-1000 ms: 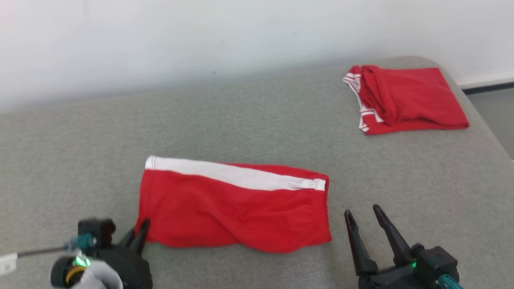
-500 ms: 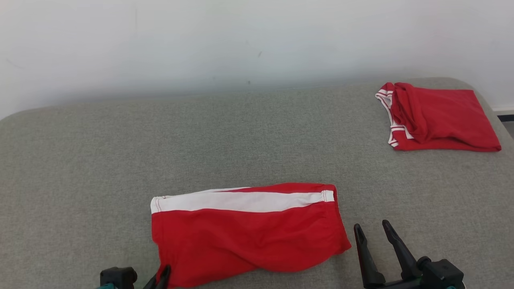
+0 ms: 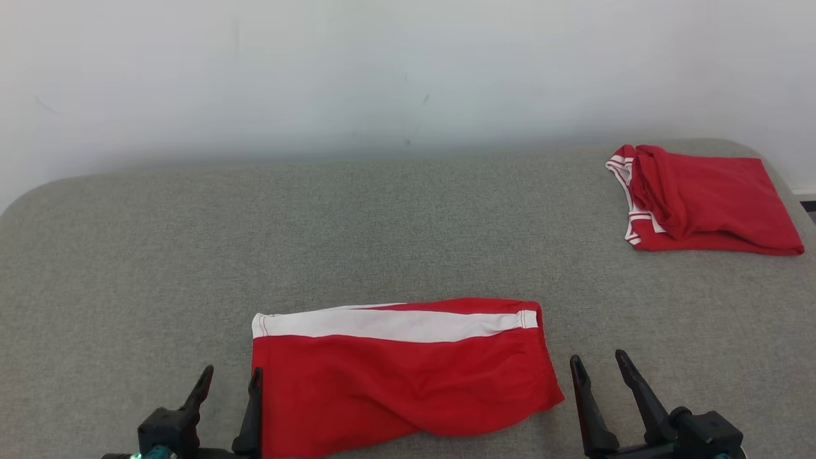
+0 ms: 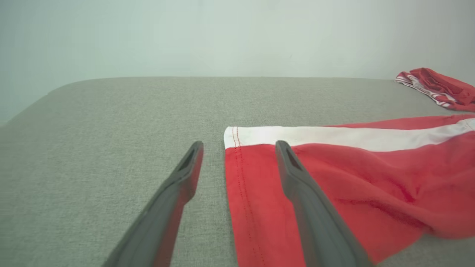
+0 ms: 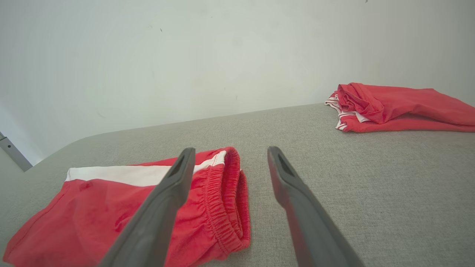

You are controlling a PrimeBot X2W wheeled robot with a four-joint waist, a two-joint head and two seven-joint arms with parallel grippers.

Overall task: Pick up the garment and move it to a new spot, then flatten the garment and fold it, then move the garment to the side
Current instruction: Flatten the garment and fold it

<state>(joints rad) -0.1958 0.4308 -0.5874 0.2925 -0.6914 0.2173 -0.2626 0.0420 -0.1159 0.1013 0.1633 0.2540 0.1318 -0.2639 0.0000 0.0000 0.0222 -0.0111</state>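
Folded red shorts with a white side stripe lie flat on the grey surface near the front edge, also seen in the left wrist view and the right wrist view. My left gripper stands open at the shorts' left hem, one finger over the cloth and one over the bare surface. To the right of the elastic waistband my right gripper is open and holds nothing.
A second folded red garment with white trim lies at the far right corner of the grey padded table. A white wall rises behind. The table's rounded left edge and right edge are close.
The head camera has shifted, so the whole scene sits lower and more level. My left gripper has let go of the shorts' lower left corner and now stands open, fingers pointing forward.
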